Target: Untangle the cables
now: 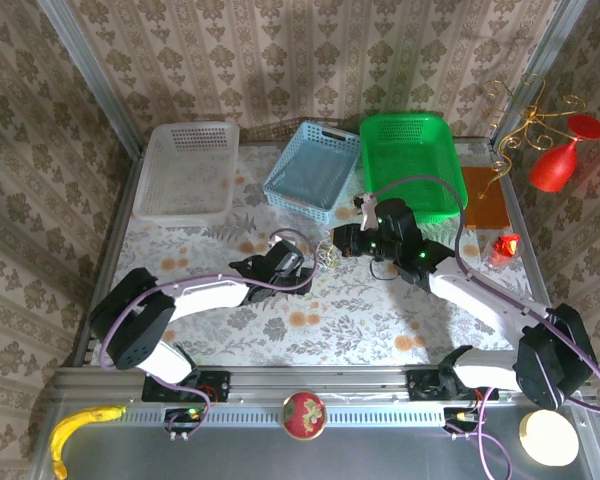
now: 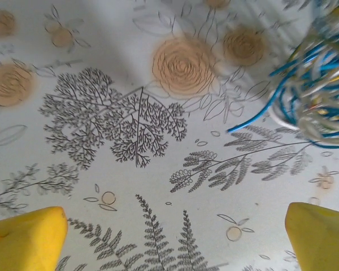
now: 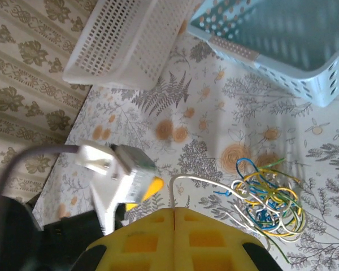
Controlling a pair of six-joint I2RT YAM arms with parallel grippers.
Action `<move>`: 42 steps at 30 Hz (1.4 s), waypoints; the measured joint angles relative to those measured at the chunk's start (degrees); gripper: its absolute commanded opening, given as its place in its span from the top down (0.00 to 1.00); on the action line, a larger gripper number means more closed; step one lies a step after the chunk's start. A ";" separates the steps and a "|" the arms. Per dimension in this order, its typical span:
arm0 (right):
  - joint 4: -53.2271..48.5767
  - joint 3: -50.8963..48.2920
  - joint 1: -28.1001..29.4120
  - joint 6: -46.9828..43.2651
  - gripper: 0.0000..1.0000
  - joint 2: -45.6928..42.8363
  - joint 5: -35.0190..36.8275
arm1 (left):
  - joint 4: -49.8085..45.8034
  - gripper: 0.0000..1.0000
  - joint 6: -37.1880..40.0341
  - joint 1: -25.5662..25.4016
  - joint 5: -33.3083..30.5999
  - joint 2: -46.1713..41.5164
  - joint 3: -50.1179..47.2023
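cables (image 1: 328, 255): I see one small knot on the flowered cloth (image 1: 280, 335), about mid-frame in the overhead view, between my two claws.
cable colours: blue, whitish and pale yellow loops wound into each other. In the right wrist view a thin greenish end pokes out at the knot's lower right.
left gripper (image 2: 172, 243): jaws spread wide with nothing between them. Its yellow fingertips (image 2: 28, 240) sit in the two bottom corners of the left wrist view, over bare cloth.
knot from the left wrist: it lies in the upper right corner of the frame and is blurred. One blue strand trails out toward the centre, and the knot is well apart from both fingertips.
right gripper (image 3: 175, 226): the yellow fingers are pressed flat together at the bottom centre of the right wrist view.
right grip: a whitish strand arcs from the knot, at lower right of that frame, over to the seam between the fingers. I cannot tell whether it is pinched there.
overhead layout: my left claw is just left of the knot, my right claw just right of it and slightly higher in the frame.
baskets: a clear basket (image 1: 185, 170), a blue basket (image 1: 315, 170) and a green basket (image 1: 408, 160) stand in a row across the upper part of the overhead view.
near rail: a banana (image 1: 80, 425) at lower left and a red ball (image 1: 303, 413) at bottom centre.
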 measured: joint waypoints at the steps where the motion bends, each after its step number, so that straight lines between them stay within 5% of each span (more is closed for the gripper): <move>1: 0.35 -0.15 0.00 0.17 1.00 0.44 -0.57 | -0.52 0.00 0.00 0.20 0.02 -1.68 0.00; 14: 4.57 -0.22 0.00 2.89 1.00 1.44 -5.29 | 5.51 0.00 -0.81 7.41 10.01 -19.15 -7.10; 29: 6.73 -0.22 0.00 6.93 1.00 1.97 -7.13 | 25.16 0.23 -0.35 6.75 25.05 -16.92 -12.26; 42: 7.74 -0.22 0.07 7.93 1.00 3.87 -7.13 | 29.77 0.33 0.90 5.53 28.02 -11.39 -9.27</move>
